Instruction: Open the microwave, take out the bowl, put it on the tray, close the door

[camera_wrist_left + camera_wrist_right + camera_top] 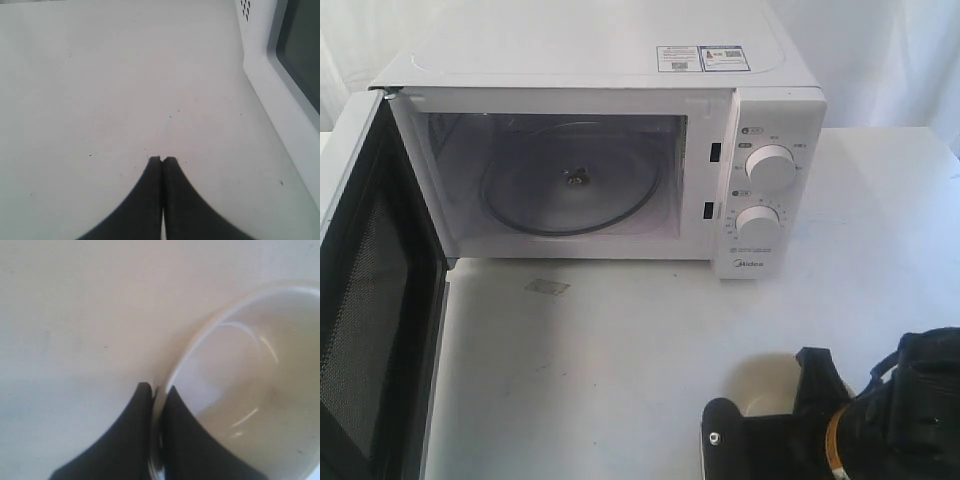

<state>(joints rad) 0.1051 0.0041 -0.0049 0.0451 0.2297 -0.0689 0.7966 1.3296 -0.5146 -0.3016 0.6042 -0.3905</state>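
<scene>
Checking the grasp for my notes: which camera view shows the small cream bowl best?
The right wrist view: the small round cream-yellow bowl is close up, its rim pinched by the right pincer. The exterior view shows only a pale sliver beside the black arm; the left wrist view shows none of it.

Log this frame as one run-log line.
door: open | bowl: outside microwave, rim clamped by right gripper | left gripper: shut, empty, over table | tray: in microwave
</scene>
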